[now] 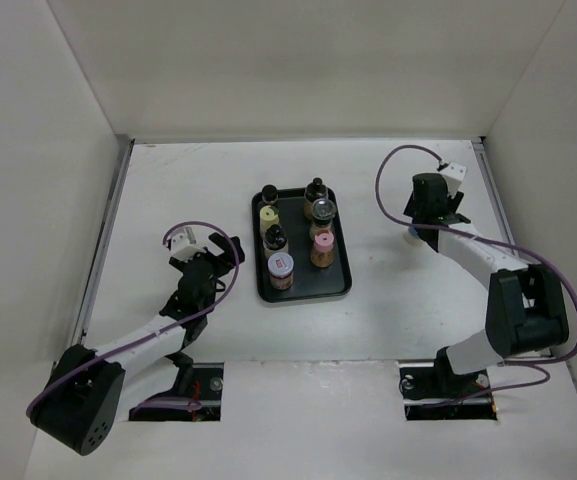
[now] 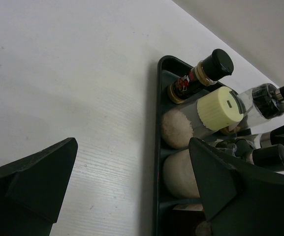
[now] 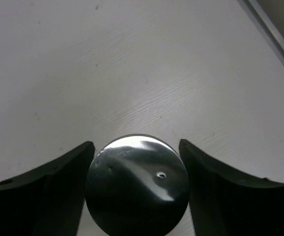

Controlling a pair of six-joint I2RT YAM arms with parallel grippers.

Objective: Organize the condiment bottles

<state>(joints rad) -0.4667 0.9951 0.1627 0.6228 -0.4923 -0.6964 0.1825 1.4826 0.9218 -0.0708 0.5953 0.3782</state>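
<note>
Several condiment bottles stand in two rows in a flat black tray (image 1: 343,290), among them a yellow-capped one (image 1: 267,214), a pink-capped one (image 1: 321,242) and black-capped ones (image 1: 269,192). My left gripper (image 1: 223,255) is open and empty, low over the table just left of the tray. In its wrist view (image 2: 132,147) the tray rim (image 2: 157,147), the yellow-capped bottle (image 2: 220,105) and a black-capped bottle (image 2: 215,64) show to its right. My right gripper (image 1: 423,218) is right of the tray, its fingers closing around a silvery-capped bottle (image 3: 137,184) standing on the table.
White walls enclose the table on the left, back and right. A metal rail (image 3: 274,39) runs along the right side. Purple cables loop from both arms. Two cut-outs (image 1: 193,385) sit at the near edge by the arm bases.
</note>
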